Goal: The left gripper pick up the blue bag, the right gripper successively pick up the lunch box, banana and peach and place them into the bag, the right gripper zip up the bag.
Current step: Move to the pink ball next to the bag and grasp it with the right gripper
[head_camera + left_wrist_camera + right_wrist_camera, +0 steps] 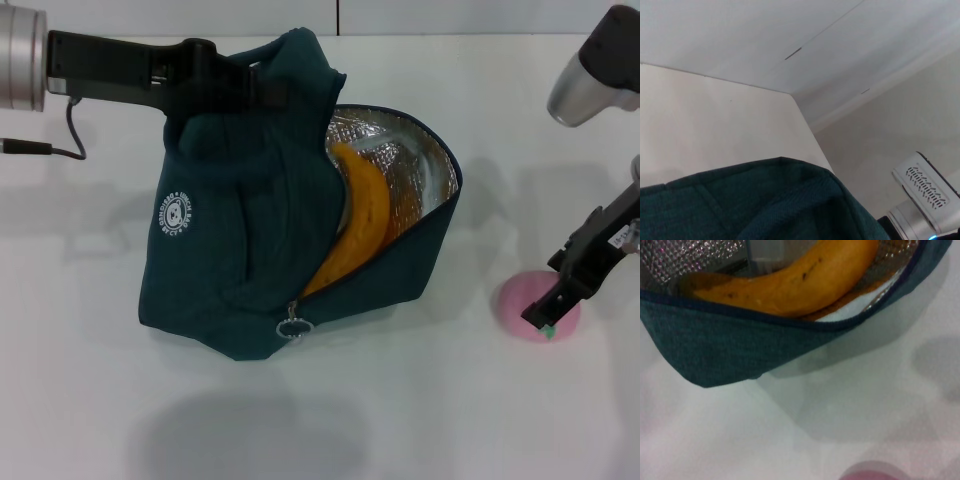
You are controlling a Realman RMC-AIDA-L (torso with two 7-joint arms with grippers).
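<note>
The blue bag (240,250) stands on the white table, its top edge gathered up by my left gripper (262,88), which reaches in from the left and is shut on the fabric. The bag's mouth is unzipped and shows silver foil lining. Inside it lies the banana (362,215) (805,280), with a clear edge of the lunch box (398,160) (762,255) behind it. The peach (520,305) (872,474) sits on the table to the right of the bag. My right gripper (548,315) hangs directly over the peach, covering its right side.
The metal ring zip pull (293,327) hangs at the bag's front lower corner. Bare white table (450,420) spreads in front of the bag and between bag and peach. A wall joins the table's far edge. The bag's teal fabric (765,205) fills the left wrist view's lower part.
</note>
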